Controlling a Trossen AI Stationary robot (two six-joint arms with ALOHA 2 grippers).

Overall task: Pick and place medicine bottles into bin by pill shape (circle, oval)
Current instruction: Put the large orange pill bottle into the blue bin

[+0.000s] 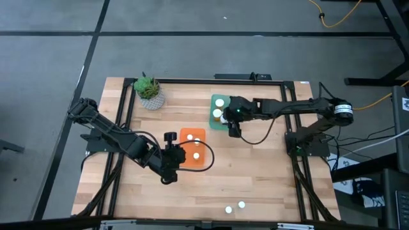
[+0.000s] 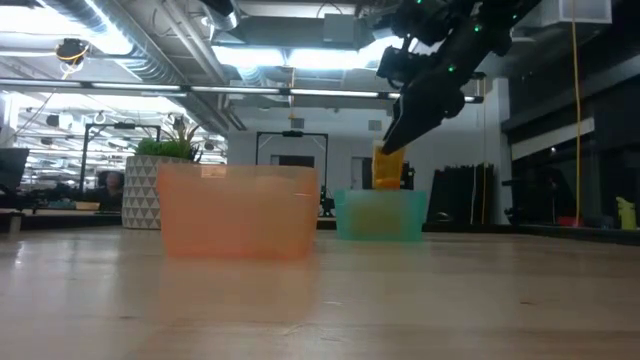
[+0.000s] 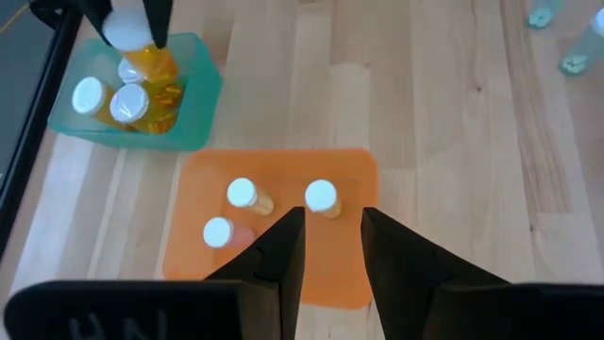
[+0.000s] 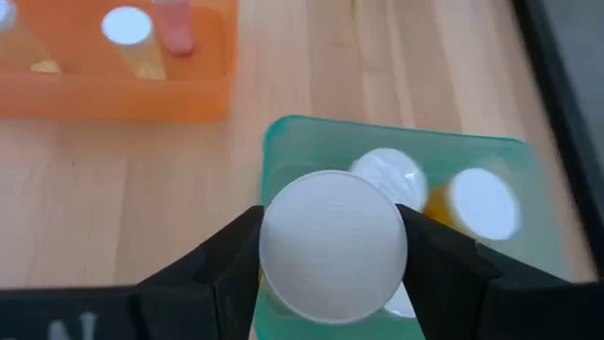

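My right gripper is shut on an orange medicine bottle with a white cap, held over the teal bin. Other white-capped bottles stand inside that bin. My left gripper hovers over the left side of the orange bin. Its fingers are slightly open with nothing between them. Three bottles stand in the orange bin. Two more bottles stand on the table by the near edge. My right gripper pinches the bottle's round white cap between its two fingers, one on each side. The fingers slant down from above. The bottle hangs below them, roughly upright, with its lower end just above the teal bin's rim.
A potted plant stands at the table's far left corner. The two bins sit close together in the middle, the teal one farther back and to the right. Bare wood lies between the orange bin and the two bottles at the near edge.
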